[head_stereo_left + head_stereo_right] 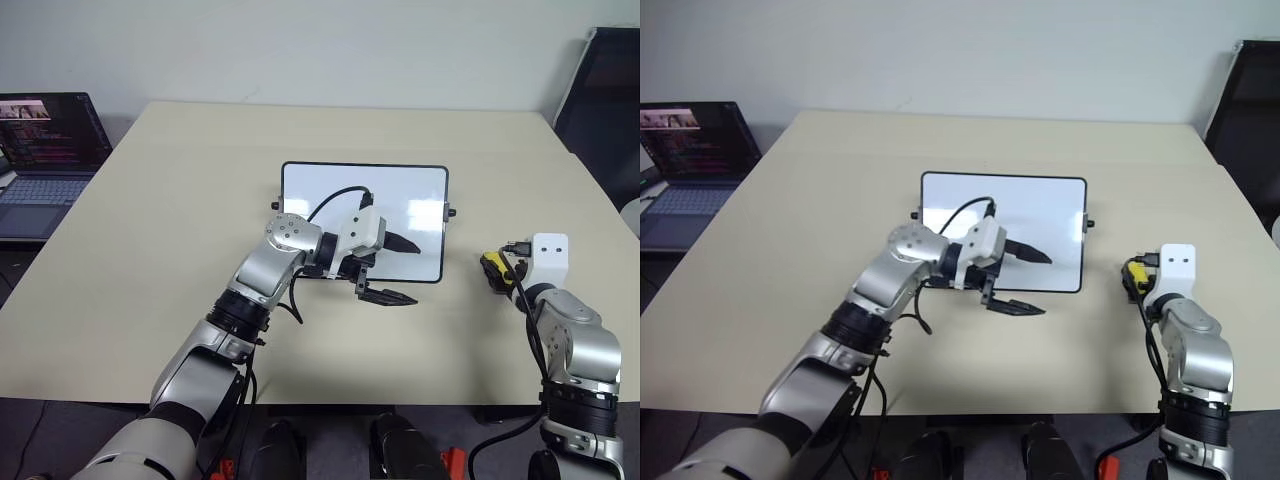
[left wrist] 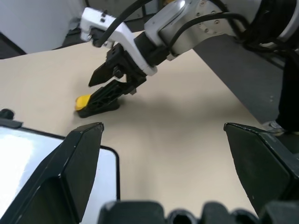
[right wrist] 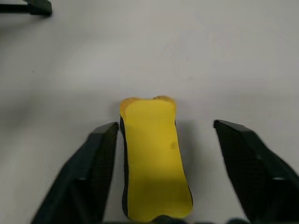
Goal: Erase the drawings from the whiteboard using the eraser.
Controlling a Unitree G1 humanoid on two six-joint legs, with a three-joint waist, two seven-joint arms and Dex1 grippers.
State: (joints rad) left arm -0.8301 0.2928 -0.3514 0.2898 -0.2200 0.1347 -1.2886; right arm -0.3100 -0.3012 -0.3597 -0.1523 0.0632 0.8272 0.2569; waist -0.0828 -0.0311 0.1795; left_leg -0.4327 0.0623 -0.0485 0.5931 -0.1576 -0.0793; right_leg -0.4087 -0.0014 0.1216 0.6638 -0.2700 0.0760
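Observation:
The whiteboard (image 1: 400,190) lies flat at the middle of the table, black-framed and glossy. The drawings are hidden or out of view; the bare part of the board looks plain white. My left gripper (image 1: 416,271) hovers open over the board's near edge, one finger above the white surface and the other just off the frame. The eraser (image 3: 154,158), a small yellow block with a dark underside, rests on the table to the right of the board. My right gripper (image 3: 167,127) is open around it, one finger close beside it and the other standing apart.
The beige table (image 1: 180,180) spreads wide on the board's left and behind it. An open laptop (image 1: 45,150) sits off the table's far left corner. A dark chair (image 1: 610,90) stands at the far right.

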